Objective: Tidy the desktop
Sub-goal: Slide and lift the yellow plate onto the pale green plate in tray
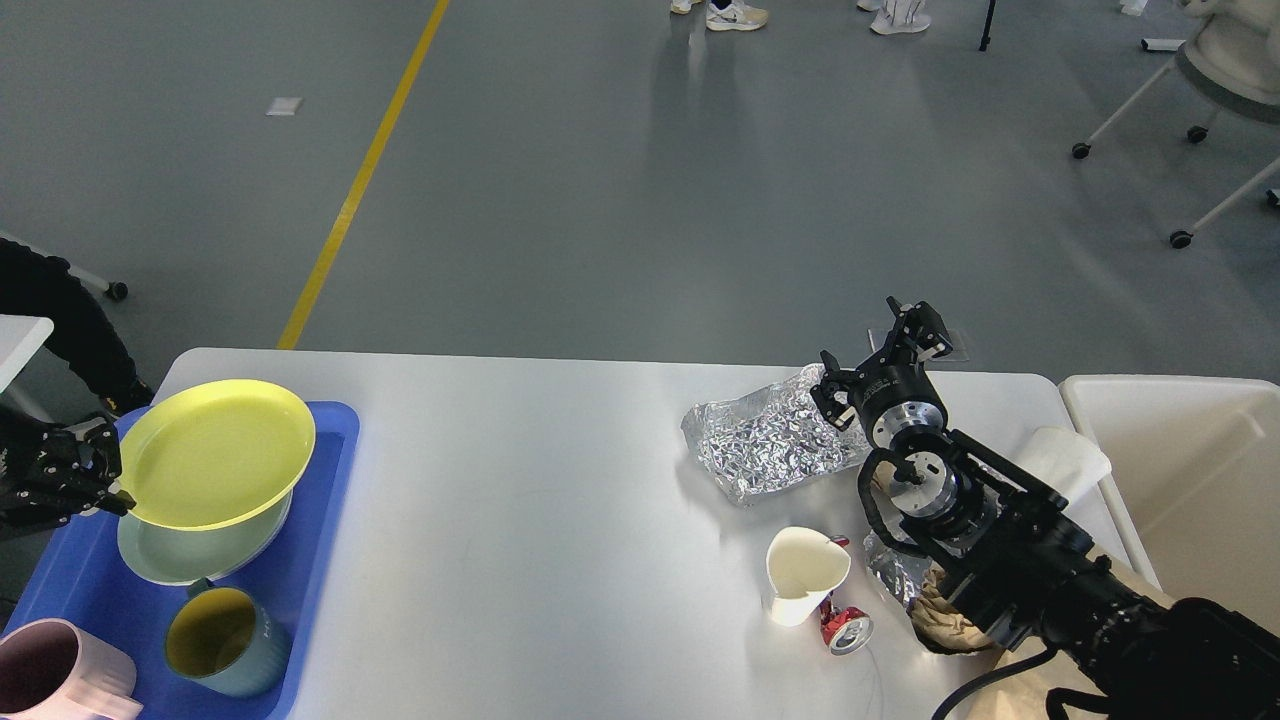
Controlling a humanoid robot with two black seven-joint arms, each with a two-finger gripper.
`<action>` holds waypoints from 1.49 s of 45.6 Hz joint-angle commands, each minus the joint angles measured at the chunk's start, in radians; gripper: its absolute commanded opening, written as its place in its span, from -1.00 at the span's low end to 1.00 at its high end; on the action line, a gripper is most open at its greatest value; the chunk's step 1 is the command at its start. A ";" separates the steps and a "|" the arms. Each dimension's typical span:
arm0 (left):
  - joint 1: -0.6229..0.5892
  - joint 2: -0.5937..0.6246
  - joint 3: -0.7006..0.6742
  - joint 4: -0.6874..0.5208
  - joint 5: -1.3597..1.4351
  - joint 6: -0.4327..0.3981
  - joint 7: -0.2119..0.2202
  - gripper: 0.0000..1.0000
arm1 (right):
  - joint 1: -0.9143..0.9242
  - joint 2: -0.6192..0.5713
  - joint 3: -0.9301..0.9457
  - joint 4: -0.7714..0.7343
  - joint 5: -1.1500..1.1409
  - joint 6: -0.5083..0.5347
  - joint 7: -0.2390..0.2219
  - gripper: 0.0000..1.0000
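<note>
Fingers of our left gripper are clamped on the left rim of the yellow plate, holding it tilted just over the pale green plate in the blue tray. We can't tell whether the two plates touch yet.

Step in hand, as we read it: stacking the yellow plate into the tray. Next move calls for a short lowering until it seats flat on the green plate, then release and pull back left, clear of the rim.

Right gripper hangs over the worktop at the right edge of the crumpled foil, fingers spread, gripping nothing.

Relative to the tray: the worktop carries it at its left end; the foil, paper cup and crushed red can lie well to the right of it. Teal mug sits in the tray below the plates, pink mug at its lower left corner. The cream bin stands past the worktop's right end.

Rubbish is uncleared, so tidying looks roughly midway.
</note>
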 commanded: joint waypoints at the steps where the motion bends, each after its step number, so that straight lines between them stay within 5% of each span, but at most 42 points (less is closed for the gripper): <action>1: 0.038 0.013 -0.016 0.004 0.001 0.000 0.001 -1.00 | 0.000 0.000 0.000 0.000 0.000 0.000 0.000 1.00; 16: 0.146 0.002 -0.101 0.116 0.001 0.000 -0.006 -1.00 | 0.000 0.000 0.000 0.000 0.000 0.000 0.000 1.00; 51: 0.196 -0.033 -0.121 0.121 0.010 0.129 -0.006 -1.00 | 0.000 0.000 0.000 0.000 0.000 0.000 0.000 1.00; 60: 0.212 -0.055 -0.122 0.121 0.010 0.135 -0.008 -0.76 | 0.000 0.000 0.000 0.000 0.000 0.000 0.000 1.00; 68: 0.215 -0.059 -0.121 0.119 0.010 0.247 -0.009 -0.26 | 0.000 0.000 0.000 0.000 0.000 0.000 0.000 1.00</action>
